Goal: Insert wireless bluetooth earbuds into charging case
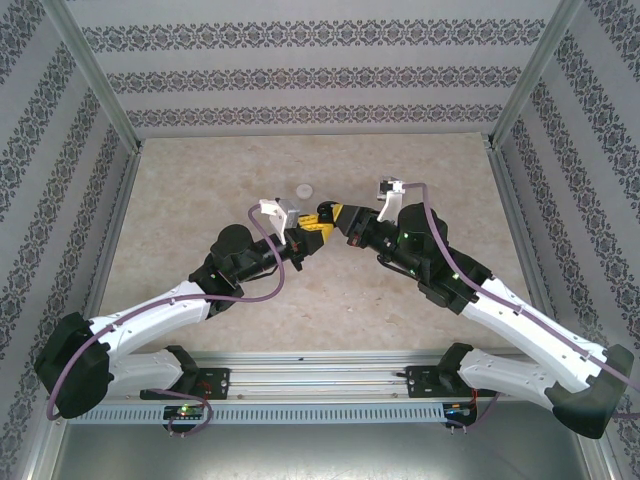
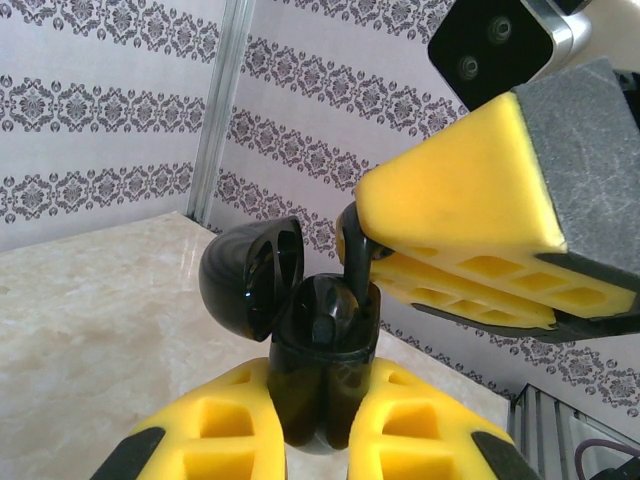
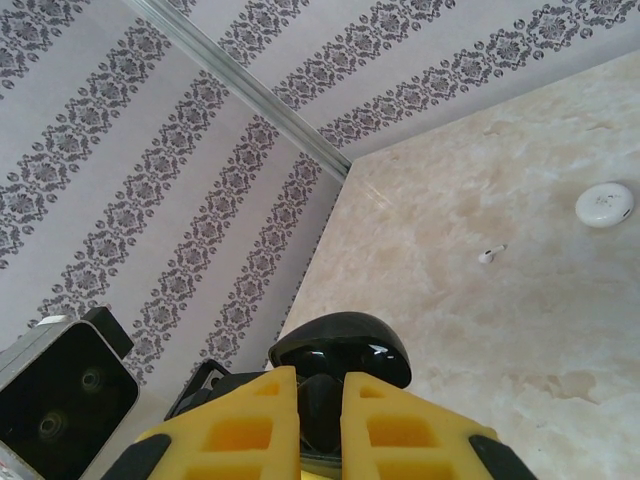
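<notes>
Misalignment risk: right gripper (image 2: 372, 245), pinching the small black stemmed earbud (image 2: 351, 248), holds it at the mouth of the glossy black open charging case (image 2: 322, 345) clamped in the left gripper (image 2: 318, 415). A tilted stem may jam or twist the case. Seating depth is hidden by the case wall.

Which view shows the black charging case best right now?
Left wrist: the case stands open in the left hand, a black earbud partly inside. Right wrist catches its lid; from above it's barely discernible.
</notes>
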Motion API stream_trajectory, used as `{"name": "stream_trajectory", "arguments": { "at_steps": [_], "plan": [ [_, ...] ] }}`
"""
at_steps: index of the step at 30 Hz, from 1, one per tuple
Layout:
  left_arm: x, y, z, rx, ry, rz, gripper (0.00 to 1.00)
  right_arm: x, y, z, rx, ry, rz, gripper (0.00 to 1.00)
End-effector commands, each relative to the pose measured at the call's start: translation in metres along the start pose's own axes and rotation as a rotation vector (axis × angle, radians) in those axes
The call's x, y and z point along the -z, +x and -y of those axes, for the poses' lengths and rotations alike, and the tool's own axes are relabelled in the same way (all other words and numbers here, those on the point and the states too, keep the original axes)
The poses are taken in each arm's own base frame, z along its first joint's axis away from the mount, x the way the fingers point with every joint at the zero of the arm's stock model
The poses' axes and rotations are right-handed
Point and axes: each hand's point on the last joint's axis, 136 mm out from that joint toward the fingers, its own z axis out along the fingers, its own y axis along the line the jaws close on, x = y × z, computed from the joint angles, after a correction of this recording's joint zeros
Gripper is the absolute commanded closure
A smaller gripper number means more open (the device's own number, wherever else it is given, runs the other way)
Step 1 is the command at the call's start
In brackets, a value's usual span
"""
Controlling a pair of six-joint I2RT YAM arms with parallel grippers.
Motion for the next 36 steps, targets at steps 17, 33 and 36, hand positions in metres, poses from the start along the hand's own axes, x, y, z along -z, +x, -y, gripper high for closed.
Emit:
{"name": "stream_trajectory", "arguments": {
  "at_steps": [17,33,36],
  "plan": [
    [-0.001,-0.039,0.012,0.006,0.034,0.144,1.00,0.004,0.008,0.001,-0.001,0.031,-0.037,0.69],
    [-0.001,-0.032,0.013,0.005,0.039,0.120,1.00,0.018,-0.006,-0.009,0.012,0.056,-0.036,0.51],
    [0.000,-0.029,0.013,0.006,0.040,0.105,1.00,0.027,-0.011,-0.015,0.028,0.056,-0.035,0.50]
  ]
}}
